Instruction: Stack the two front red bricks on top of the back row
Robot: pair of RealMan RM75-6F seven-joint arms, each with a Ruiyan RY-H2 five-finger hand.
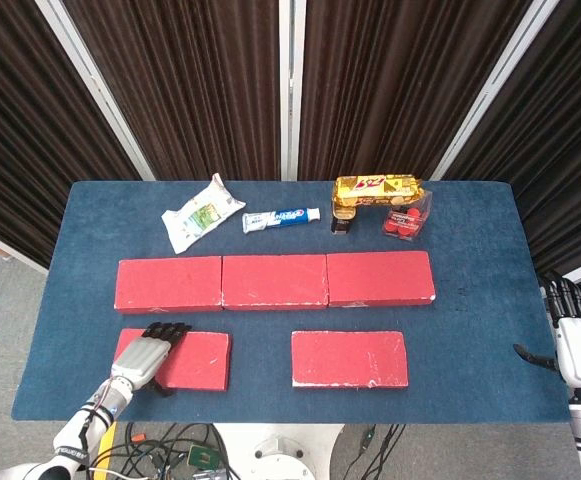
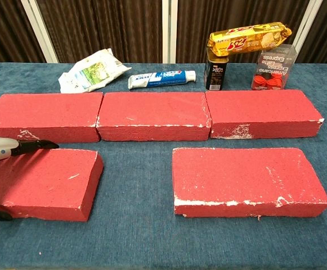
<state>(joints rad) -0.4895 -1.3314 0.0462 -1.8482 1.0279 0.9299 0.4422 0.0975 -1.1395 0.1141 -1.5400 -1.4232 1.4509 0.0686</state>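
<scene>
Three red bricks form the back row: left [image 1: 170,284], middle [image 1: 275,281] and right [image 1: 380,278]. In front lie two more red bricks, the front left brick [image 1: 195,361] [image 2: 45,183] and the front right brick [image 1: 350,358] [image 2: 245,180], both flat on the cloth. My left hand [image 1: 148,353] [image 2: 3,151] lies over the left end of the front left brick, fingers stretched across its top and thumb down by its near side. My right hand [image 1: 578,345] hangs off the table's right edge with fingers apart, holding nothing.
Along the back of the blue table [image 1: 470,330] lie a white pouch [image 1: 202,213], a toothpaste tube [image 1: 281,218], a dark can [image 2: 215,72] with a gold biscuit pack [image 1: 377,187] on it, and a clear box of red caps [image 1: 406,217].
</scene>
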